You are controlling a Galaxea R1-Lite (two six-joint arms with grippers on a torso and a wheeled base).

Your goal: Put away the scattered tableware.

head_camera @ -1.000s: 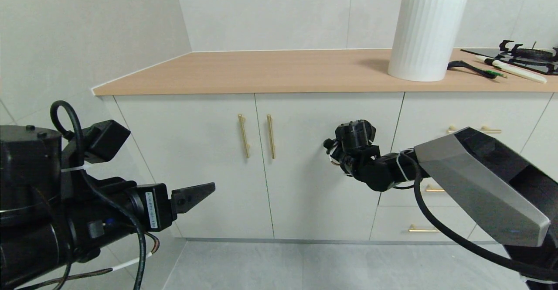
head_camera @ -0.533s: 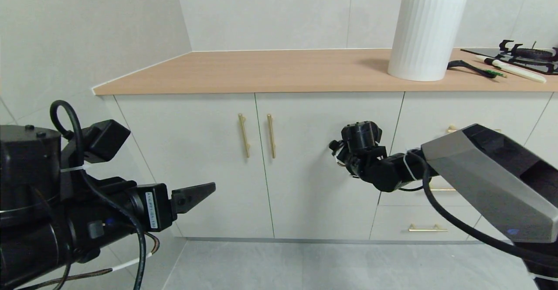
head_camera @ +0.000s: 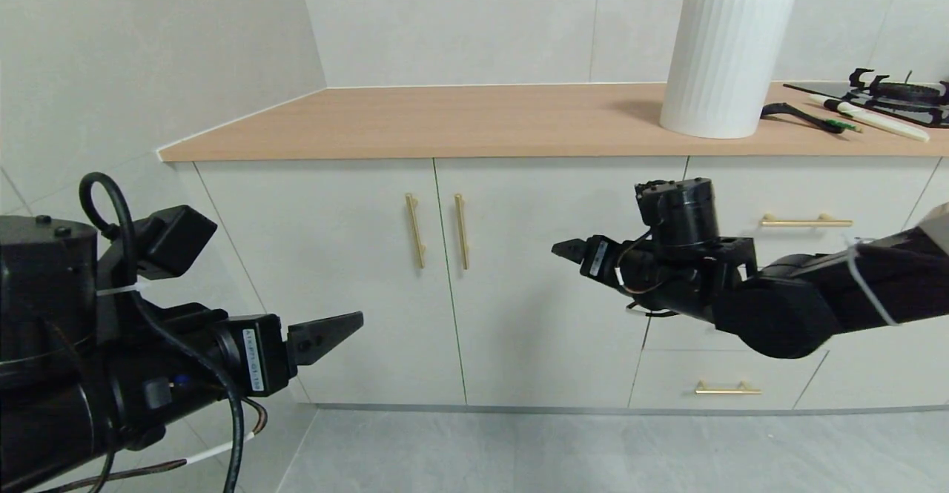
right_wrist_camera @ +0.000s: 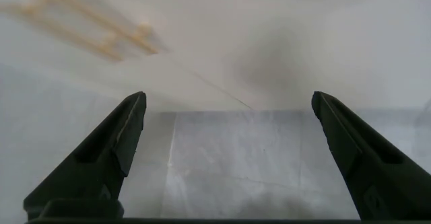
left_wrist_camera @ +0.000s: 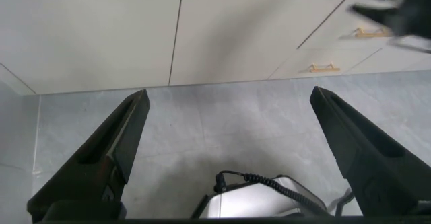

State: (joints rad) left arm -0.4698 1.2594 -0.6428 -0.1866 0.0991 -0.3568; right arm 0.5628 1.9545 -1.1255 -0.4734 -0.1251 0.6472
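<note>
Tableware lies on the countertop (head_camera: pixel 445 118) just right of the white ribbed container (head_camera: pixel 723 63): a black utensil (head_camera: pixel 804 116) and a long white one (head_camera: pixel 875 118), near the stove grate (head_camera: pixel 901 93). Well below that container, before the cabinet doors (head_camera: pixel 519 315), we see the left gripper (head_camera: pixel 356 322) and the right gripper (head_camera: pixel 561 248), both with jaws spread apart, grasping nothing.

Wooden countertop (head_camera: pixel 445 118) is running along the tiled wall (head_camera: pixel 460 18) and ending at the corner on the left. Below it, two pale cabinet doors (head_camera: pixel 319 278) are sitting shut side by side. The left door handle (head_camera: pixel 414 230) and right door handle (head_camera: pixel 461 231), both gold and upright, are standing close together on either side of the seam. Right of the doors, drawers (head_camera: pixel 875 196) are stacking up, the upper drawer handle (head_camera: pixel 806 221) lying well above the lower drawer handle (head_camera: pixel 726 388). A black stove grate (head_camera: pixel 901 93) is sitting at the countertop's far right end. Grey floor (head_camera: pixel 563 452) is stretching out below the cabinets.
</note>
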